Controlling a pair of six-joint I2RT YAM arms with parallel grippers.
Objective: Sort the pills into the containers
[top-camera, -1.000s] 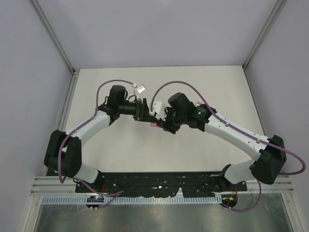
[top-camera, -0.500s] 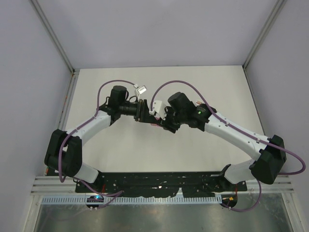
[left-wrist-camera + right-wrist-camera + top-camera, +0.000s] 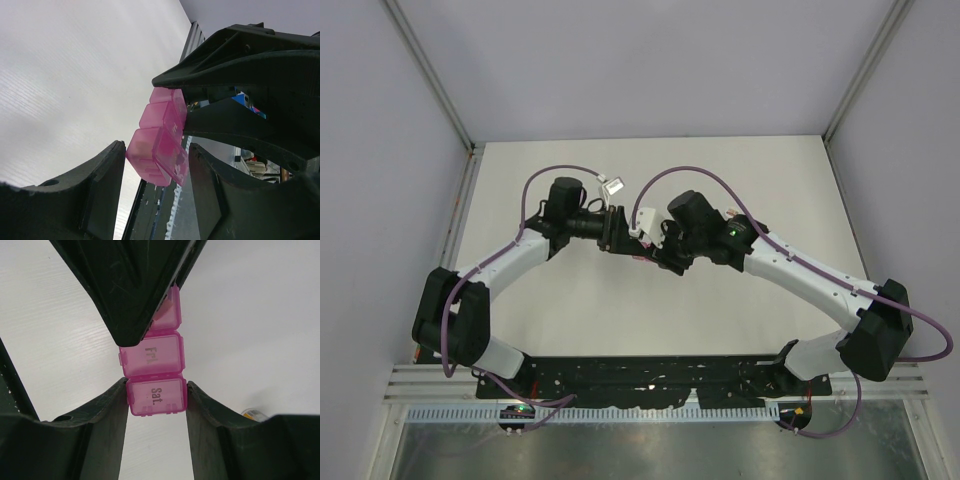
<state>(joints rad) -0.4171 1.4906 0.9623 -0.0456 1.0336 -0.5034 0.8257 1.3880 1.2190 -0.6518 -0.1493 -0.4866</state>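
Note:
The containers are one bright-pink strip of joined pill compartments [image 3: 152, 355], held in the air between both arms [image 3: 638, 258]. My right gripper [image 3: 155, 386] is shut on the end compartment marked "Sat.", a finger against each side. My left gripper [image 3: 156, 147] is closing on the strip's other end [image 3: 160, 120], one finger toward the lid face and one toward the underside. In the right wrist view its black finger [image 3: 125, 285] covers the far compartment. All lids in sight are closed. The pills are out of view.
A small white object [image 3: 611, 184] is attached to the left wrist. A white and yellow item [image 3: 254, 413] peeks from behind my right finger. Grey walls with metal posts [image 3: 455, 110] close the table at the back and sides.
The left gripper's jaws have closed in on the pink strip's end. Both wrists shifted only slightly; the right grip is unchanged.

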